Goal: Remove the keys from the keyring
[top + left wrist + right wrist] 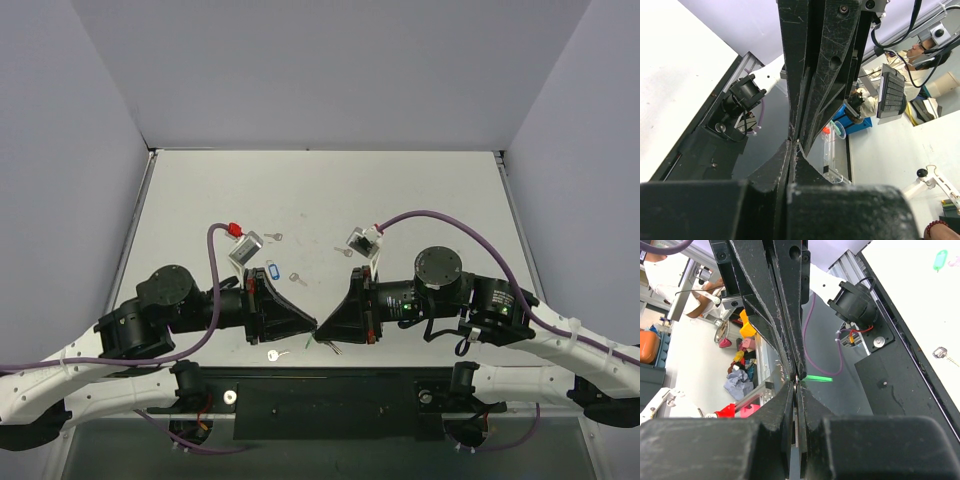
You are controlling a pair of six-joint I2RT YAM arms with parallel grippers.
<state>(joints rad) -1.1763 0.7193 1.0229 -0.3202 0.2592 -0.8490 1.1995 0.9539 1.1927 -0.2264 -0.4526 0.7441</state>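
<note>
Claws tip to tip at the bench [420, 190] edge
The left claw [311, 325] and right claw [325, 325] are each pinched together. The light-green keyring [818, 378] juts out where they meet. If either pinch slips, it could drop off the bench.

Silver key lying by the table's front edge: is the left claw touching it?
Apart. The top view shows the key lying flat on the table, with a strip of bare surface between it and the left gripper.
</note>
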